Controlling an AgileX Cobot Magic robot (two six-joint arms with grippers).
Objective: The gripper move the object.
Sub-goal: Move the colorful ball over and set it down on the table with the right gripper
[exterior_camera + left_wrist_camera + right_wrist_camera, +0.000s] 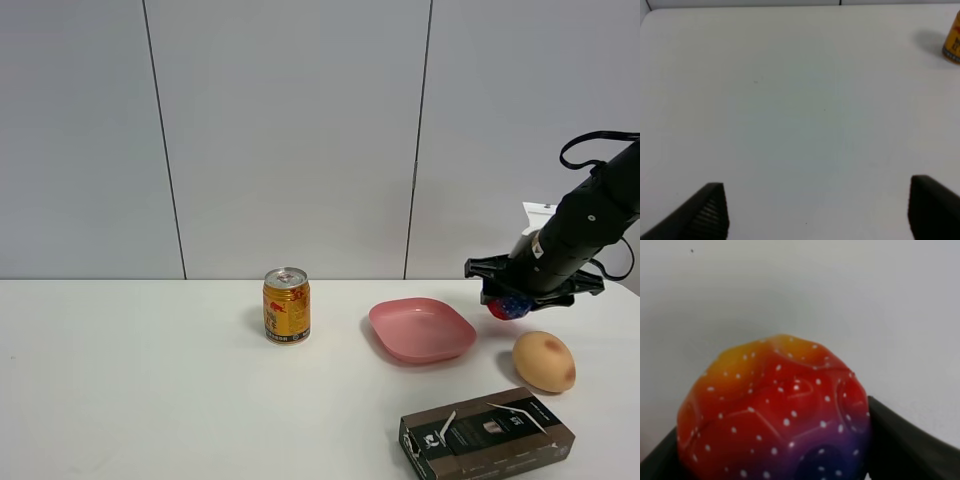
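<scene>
White counter (150, 400) with grey wall panels behind is what we've got. Over on our left, the left fingers (710, 215) are spread wide, gripping nothing. Next we see a gold can (287, 306), then a pink plate (421, 330). At the plate's 2 o'clock the right fingers (910, 450) are clamped on the ball (508, 307). We've got a tan egg (544, 361) at the ball's 5 o'clock and a dark box (486, 436) at 6.

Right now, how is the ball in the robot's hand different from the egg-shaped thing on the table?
The ball is red, orange and purple with white dots; the egg-shaped thing is tan. The ball is dimpled, the egg-shaped thing smooth. The right hand grips the ball; the egg-shaped thing lies free on the table. Both are small and rounded.
</scene>
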